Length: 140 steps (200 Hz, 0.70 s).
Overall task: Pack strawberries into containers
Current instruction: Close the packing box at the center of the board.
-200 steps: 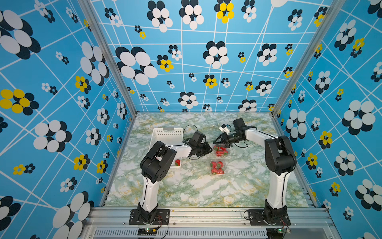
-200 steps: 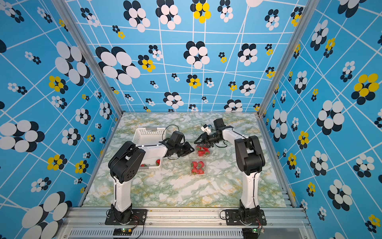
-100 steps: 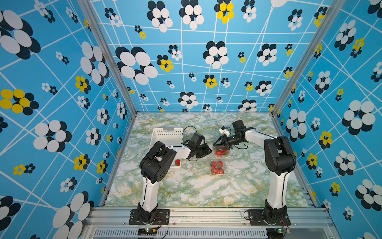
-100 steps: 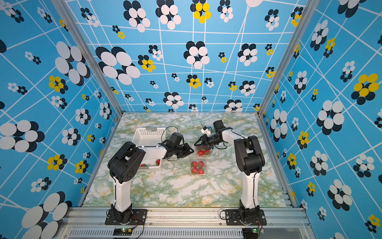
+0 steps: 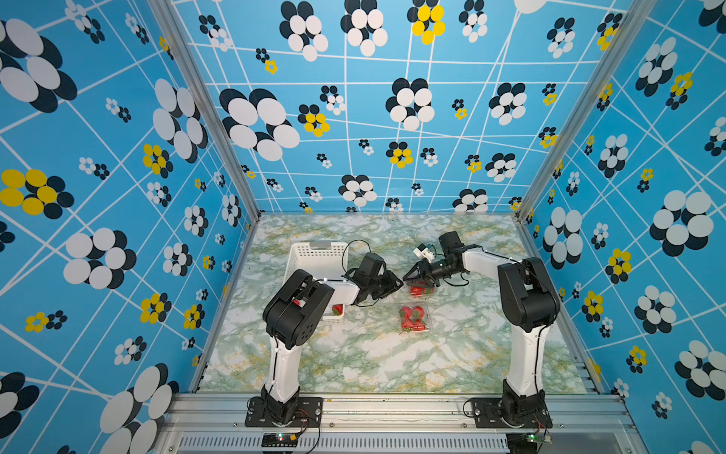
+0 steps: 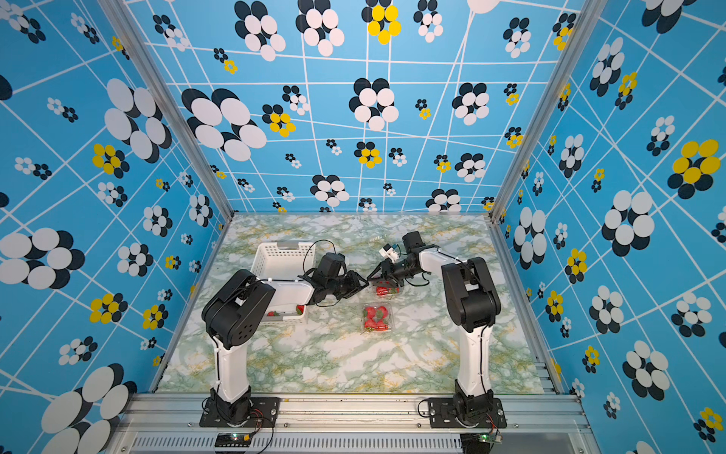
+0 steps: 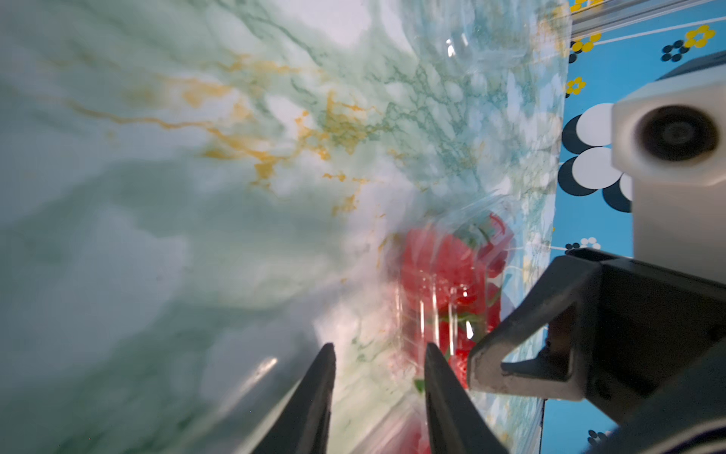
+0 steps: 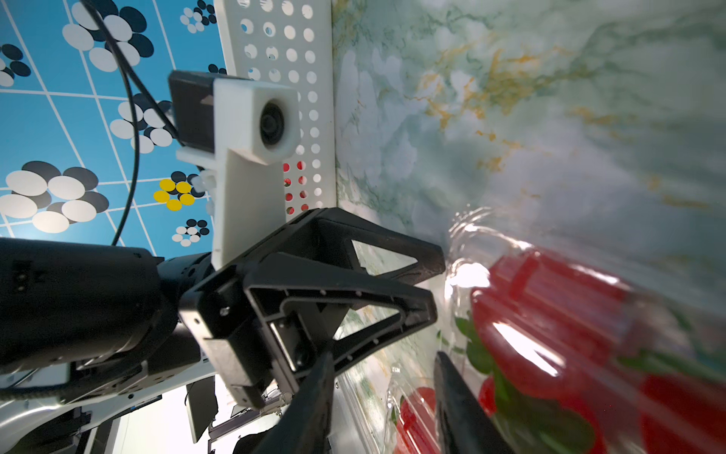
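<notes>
Two containers [image 6: 377, 318] are loaded with strawberries [image 5: 410, 314], both mid-table [image 5: 353, 361]. The front container [image 5: 415, 319] sits nearer the front edge. The middle container [image 5: 423, 291] is just behind it, directly under both grippers. A third container [image 7: 471, 51] is faintly made out toward the back edge and is judged empty. A few more berries are seen at the front end of the white basket [image 5: 310, 255], which sits by the left edge.

Left gripper [image 8: 437, 289]: jaws a little apart, tips at the middle container's corner, nothing seen pinched.

Right gripper [image 8: 383, 355]: jaws part-way apart over the same container's rim. Clear plastic is blurred in the gap, so it cannot be told whether anything is clamped.

Handling, as judged:
- **Containers:** The plastic is thin and clear, so light weight, flex under load and a slippery surface are expected. Sliding on the table is likely if a container is pushed from one side only, so it is best braced by the other arm.
- **Where to grip a container:** It should be pinched at the rim or lid lip near a corner, where it is stiffest. The flat wall is to be avoided, as buckling is expected there.
- **Berries:** They are soft and easily bruised, so a light grip across the body is advised. The thin stems are not to be trusted.
- **Risk:** Fruit standing proud of the rim may be crushed if a lid is pressed down.
</notes>
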Tool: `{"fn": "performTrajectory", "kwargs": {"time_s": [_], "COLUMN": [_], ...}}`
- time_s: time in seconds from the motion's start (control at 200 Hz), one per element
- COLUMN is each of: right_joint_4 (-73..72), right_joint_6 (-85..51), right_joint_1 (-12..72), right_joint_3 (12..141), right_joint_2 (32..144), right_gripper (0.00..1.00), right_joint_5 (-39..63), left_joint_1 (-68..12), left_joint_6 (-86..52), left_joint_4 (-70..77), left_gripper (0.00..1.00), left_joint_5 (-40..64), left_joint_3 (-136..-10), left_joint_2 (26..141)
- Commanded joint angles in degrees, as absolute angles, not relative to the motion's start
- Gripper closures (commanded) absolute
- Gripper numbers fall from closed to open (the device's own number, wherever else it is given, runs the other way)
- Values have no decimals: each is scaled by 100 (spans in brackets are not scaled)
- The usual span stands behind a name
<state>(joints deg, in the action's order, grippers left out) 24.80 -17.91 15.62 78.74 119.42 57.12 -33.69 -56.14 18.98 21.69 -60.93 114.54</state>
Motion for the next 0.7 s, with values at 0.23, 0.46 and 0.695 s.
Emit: {"fn": "performTrajectory", "kwargs": {"time_s": [0.23,0.46,0.695], "right_joint_4": [2488,2479,2470], "right_joint_6": [-1863,-1865,-1856], "right_joint_1": [1573,1573,1573], "right_joint_3": [7884,7898,7901], "right_joint_2": [12177,12167,12173], "right_gripper": [58,58,58], "right_joint_5": [5527,5545,5562], "left_joint_1": [-3233,-3226,-3236], "left_joint_6": [-5818,-5860,-5876], "left_joint_4": [2735,3097,3150], "left_gripper": [60,59,59], "left_joint_5": [2239,2407,2590], "left_joint_3": [-5867,-6041,-6378], "left_joint_2": [11454,11732,12067]}}
